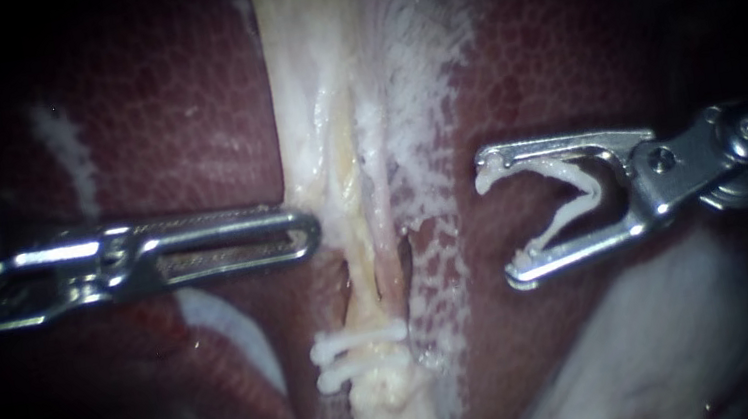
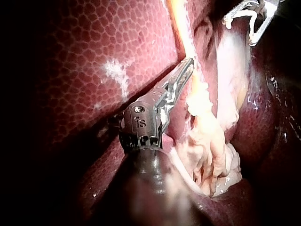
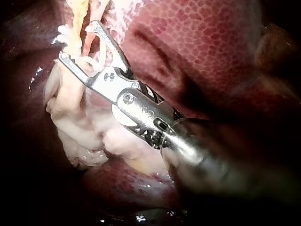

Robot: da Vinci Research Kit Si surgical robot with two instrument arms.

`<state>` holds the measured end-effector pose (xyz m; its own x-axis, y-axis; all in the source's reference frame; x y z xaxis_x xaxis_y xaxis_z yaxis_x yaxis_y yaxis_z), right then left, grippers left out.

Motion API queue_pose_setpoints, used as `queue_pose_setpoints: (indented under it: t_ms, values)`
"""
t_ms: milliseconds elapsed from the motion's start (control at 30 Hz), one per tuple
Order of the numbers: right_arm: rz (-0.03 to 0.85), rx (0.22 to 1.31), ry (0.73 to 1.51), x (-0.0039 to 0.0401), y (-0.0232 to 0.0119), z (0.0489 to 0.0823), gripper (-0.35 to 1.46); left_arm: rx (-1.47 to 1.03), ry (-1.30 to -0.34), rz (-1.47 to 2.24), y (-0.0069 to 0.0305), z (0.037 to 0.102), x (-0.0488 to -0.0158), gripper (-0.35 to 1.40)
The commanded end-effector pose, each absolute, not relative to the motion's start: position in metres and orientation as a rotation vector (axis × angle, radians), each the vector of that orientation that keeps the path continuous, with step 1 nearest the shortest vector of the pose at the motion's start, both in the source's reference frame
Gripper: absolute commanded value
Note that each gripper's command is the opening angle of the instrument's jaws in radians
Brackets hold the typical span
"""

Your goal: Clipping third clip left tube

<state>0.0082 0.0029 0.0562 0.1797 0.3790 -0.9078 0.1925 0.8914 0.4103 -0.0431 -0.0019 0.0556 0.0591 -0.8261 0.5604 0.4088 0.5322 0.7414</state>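
- Dark red liver (image 1: 177,121) fills the background, with a pale band of tissue (image 1: 310,68) running down its middle
- Left instrument (image 1: 303,237) lies level, jaws pressed together, tip touching the edge of the band
- Right instrument (image 1: 499,227) has its jaws wide apart, with an open white clip (image 1: 591,191) seated against both, apart from the left tube (image 1: 357,243)
- Lower on the band, two clips (image 1: 361,341) sit across it, close together

Two steel instruments, left instrument (image 1: 309,234) and right instrument (image 1: 496,225), two closed white plastic clips (image 1: 361,340), one open white plastic clip (image 1: 568,203)
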Motion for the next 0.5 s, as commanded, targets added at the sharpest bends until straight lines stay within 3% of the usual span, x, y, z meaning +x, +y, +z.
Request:
queue_pose_setpoints:
  t_ms: [33,500]
  values:
    - [0.139,0.493,1.401,0.0083,0.0028,0.0562,0.60,0.442,-1.169,-0.983,-0.0019,0.0556,-0.0431,-0.35]
    - [0.165,0.546,1.398,0.0118,-0.0008,0.0607,0.60,0.463,-1.173,-0.991,-0.0004,0.0521,-0.0410,-0.35]
